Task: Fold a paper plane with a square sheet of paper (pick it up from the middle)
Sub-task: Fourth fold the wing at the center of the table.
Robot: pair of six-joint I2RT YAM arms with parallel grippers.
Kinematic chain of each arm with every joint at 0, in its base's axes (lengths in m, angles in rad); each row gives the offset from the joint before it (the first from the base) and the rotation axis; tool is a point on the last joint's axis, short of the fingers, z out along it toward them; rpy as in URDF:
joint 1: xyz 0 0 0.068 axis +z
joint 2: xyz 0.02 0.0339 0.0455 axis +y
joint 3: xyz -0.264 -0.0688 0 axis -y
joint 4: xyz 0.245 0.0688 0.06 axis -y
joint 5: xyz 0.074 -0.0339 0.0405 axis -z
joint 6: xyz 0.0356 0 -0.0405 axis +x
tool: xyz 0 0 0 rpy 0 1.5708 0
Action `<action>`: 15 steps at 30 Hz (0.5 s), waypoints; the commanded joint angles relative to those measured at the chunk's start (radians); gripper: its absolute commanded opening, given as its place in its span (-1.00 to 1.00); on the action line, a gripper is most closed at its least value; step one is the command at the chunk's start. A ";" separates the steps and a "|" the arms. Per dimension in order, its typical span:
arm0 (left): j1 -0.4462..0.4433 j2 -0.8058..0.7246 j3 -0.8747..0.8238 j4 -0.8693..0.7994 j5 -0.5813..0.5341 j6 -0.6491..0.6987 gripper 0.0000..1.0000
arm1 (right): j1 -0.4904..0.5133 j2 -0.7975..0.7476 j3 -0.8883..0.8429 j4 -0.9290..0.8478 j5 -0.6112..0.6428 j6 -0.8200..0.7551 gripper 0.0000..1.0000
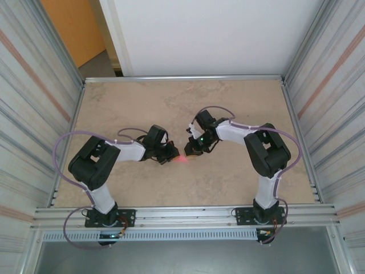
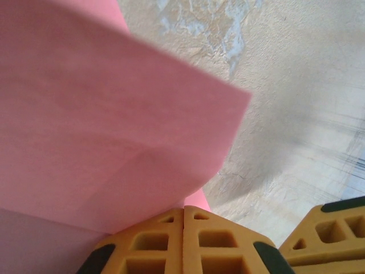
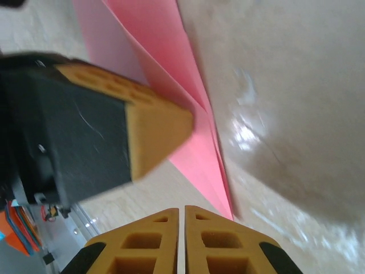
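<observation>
now, your left gripper [image 2: 183,212] is pinched closed on the thin pink-red creased paper sheet [image 2: 114,125] over the middle of the beige marbled table [image 1: 228,177]; right gripper [image 3: 183,212] still closing. expect it light, floppy, tearable: hold near creases.

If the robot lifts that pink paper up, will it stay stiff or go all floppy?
Probably floppy: the pink paper looks very thin, with a loose corner sticking out past the shut left gripper. Its creases may stiffen it a little along those lines. It likely weighs almost nothing, so a nudge could slide it over the smooth table.
</observation>
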 commanded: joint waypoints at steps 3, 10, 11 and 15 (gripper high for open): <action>0.001 0.023 -0.004 -0.074 -0.027 -0.001 -0.86 | 0.021 0.084 0.057 0.000 0.023 -0.021 -0.81; 0.001 0.016 0.012 -0.071 -0.016 -0.001 -0.86 | 0.026 0.133 0.040 -0.002 0.049 -0.031 -0.85; 0.001 0.013 0.014 -0.069 -0.016 -0.001 -0.87 | 0.026 0.138 0.036 -0.006 0.058 -0.033 -0.85; 0.001 -0.015 0.022 -0.029 -0.001 0.005 -0.85 | 0.034 0.150 0.012 -0.024 0.111 -0.036 -0.86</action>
